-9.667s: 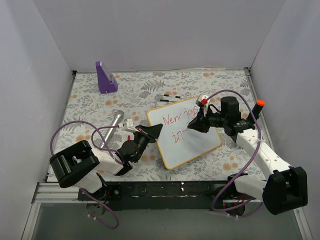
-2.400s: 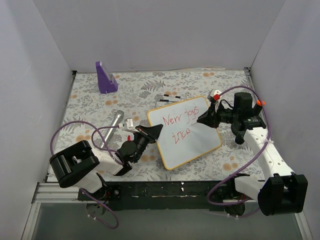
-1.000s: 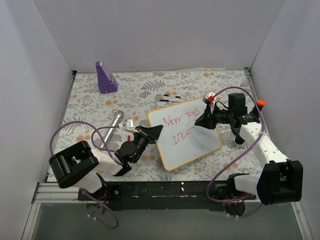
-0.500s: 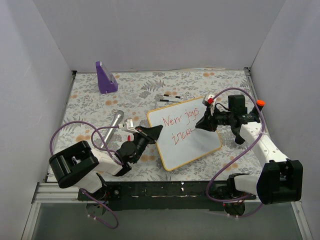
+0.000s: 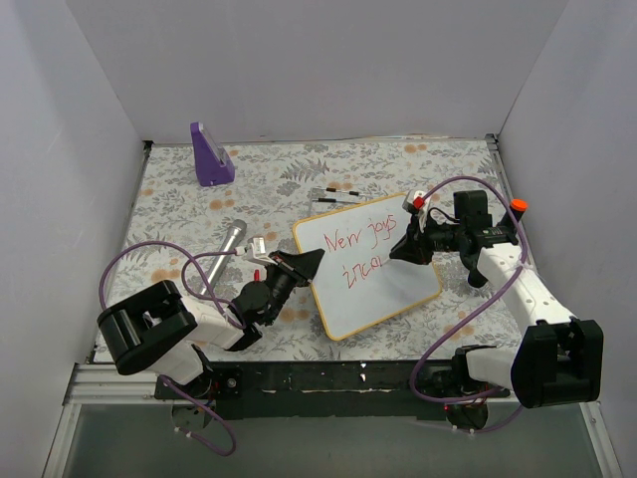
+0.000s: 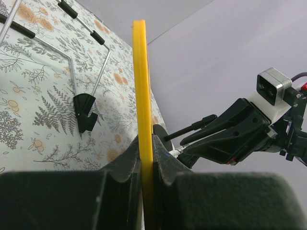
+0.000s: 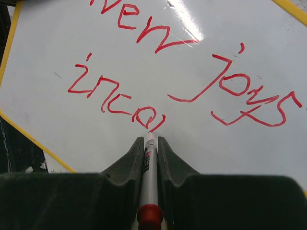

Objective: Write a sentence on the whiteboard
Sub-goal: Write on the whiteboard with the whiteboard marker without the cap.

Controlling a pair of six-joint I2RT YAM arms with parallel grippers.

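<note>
We list the whiteboard held up above the floral table, right of centre and turned at an angle, its yellow near-left edge pinched between the closed fingers of the left gripper. We list the right gripper, fingers closed tight on a red-capped marker whose tip touches the board at the end of the second line. We list the sentence in red: "New joys" above, "inco" and one further stroke below.
</note>
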